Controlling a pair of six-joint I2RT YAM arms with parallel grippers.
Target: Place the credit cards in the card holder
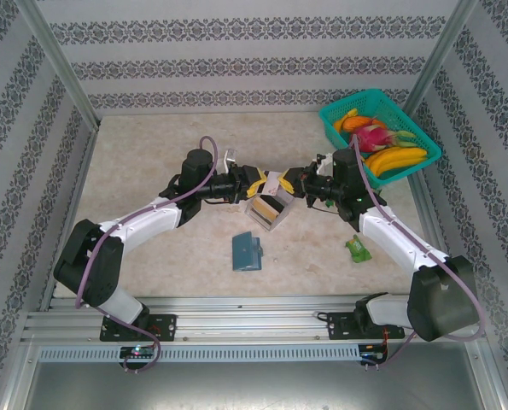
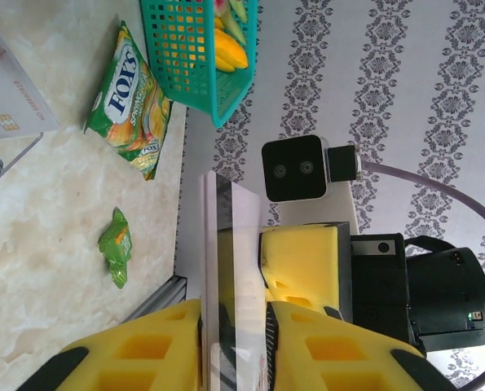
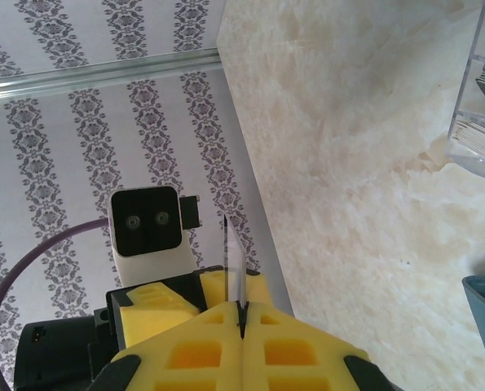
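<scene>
**Containers**
- Clear tray (image 3: 468, 81): stands on the worktop (image 1: 151, 154) below the point where the two arms meet. It holds a stack of credit cards (image 1: 271, 209), tan-gold and dark.
- Card holder (image 1: 247, 252): teal and folded shut, flat on the worktop. It lies nearer the arm bases than the tray and apart from it. No card can be seen in it.
- Teal basket (image 1: 329, 121): at the far right corner. It holds bananas (image 1: 396, 159), a pink dragon fruit (image 1: 375, 137) and orange fruit.

**Fingers**
- Right fingers (image 3: 299, 346): closed on the edge of one whitish card (image 3: 232, 261), held upright above the tray.
- Left fingers (image 2: 144, 350): one on each side of the same card. They do not clamp it.

**Loose items**
- Fox's packet (image 2: 132, 102): beside the basket.
- Small green sweet (image 2: 116, 244): on the worktop.
</scene>
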